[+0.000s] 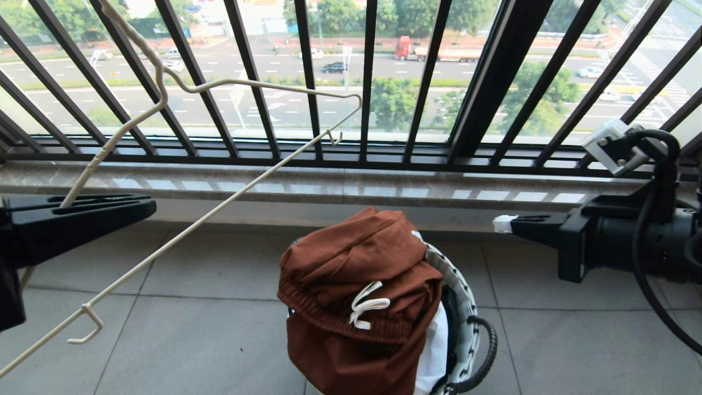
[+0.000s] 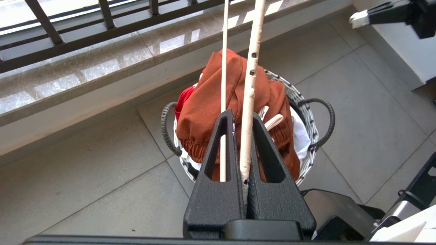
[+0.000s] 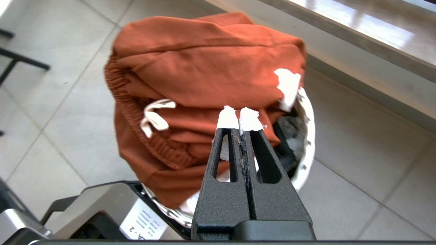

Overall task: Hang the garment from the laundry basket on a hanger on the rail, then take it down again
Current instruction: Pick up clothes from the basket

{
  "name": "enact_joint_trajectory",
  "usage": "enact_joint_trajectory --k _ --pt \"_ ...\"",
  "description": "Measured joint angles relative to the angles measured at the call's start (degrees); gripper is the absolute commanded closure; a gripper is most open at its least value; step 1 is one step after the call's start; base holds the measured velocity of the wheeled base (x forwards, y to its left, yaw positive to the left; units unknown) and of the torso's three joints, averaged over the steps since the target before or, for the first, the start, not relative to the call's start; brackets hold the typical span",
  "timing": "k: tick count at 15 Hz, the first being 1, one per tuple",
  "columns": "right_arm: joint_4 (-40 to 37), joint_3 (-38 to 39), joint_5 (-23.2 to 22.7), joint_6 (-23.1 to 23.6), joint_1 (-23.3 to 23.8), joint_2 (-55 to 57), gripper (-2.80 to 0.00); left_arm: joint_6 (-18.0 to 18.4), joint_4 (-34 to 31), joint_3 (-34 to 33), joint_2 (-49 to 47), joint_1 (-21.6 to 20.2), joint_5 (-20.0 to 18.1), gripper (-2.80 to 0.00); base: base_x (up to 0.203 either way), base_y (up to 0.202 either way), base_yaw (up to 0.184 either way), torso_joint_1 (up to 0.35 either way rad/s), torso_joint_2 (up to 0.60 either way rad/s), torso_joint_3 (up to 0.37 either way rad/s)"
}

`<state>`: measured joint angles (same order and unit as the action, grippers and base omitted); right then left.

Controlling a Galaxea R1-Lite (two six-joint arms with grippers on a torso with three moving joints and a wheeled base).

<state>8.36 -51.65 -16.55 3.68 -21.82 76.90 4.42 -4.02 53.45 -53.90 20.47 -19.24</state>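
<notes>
The garment (image 1: pixel 351 274), rust-brown shorts with a white drawstring, lies heaped on top of the laundry basket (image 1: pixel 466 307) on the tiled floor. My left gripper (image 1: pixel 148 208) is at the left, above floor level, shut on one shoulder of the cream wire hanger (image 1: pixel 118 140), which tilts up across the window. In the left wrist view the hanger shoulder (image 2: pixel 248 102) is pinched between the jaws of the left gripper (image 2: pixel 242 114). My right gripper (image 1: pixel 502 224) hovers to the right of the basket, shut and empty. Its white-taped tips (image 3: pixel 238 117) hang to the right of the garment (image 3: pixel 204 61). The rail is out of view.
A black railing of vertical bars (image 1: pixel 307 82) and a stone sill (image 1: pixel 329 186) stand just behind the basket. White cloth (image 1: pixel 433 351) and a bit of red cloth (image 2: pixel 184 98) lie under the shorts. My own base (image 3: pixel 102 211) is close in front of the basket.
</notes>
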Motion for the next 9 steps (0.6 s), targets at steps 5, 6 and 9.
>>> enact_joint_trajectory --k 5,6,9 --pt "0.9 -6.6 1.1 -0.4 -12.3 9.7 0.00 -1.6 0.0 1.9 1.1 -0.1 2.4 0.00 0.000 0.000 0.000 0.000 0.00 0.000" --pt "1.8 -7.4 2.8 -0.5 -15.1 11.2 0.00 -1.6 0.1 2.1 1.1 -0.1 3.4 0.00 0.000 0.000 0.000 0.000 0.00 0.000" --pt "6.6 -8.9 6.4 -0.5 -19.9 16.4 0.00 -1.6 0.1 2.6 1.4 0.0 4.3 0.00 0.000 0.000 0.000 0.000 0.00 0.000"
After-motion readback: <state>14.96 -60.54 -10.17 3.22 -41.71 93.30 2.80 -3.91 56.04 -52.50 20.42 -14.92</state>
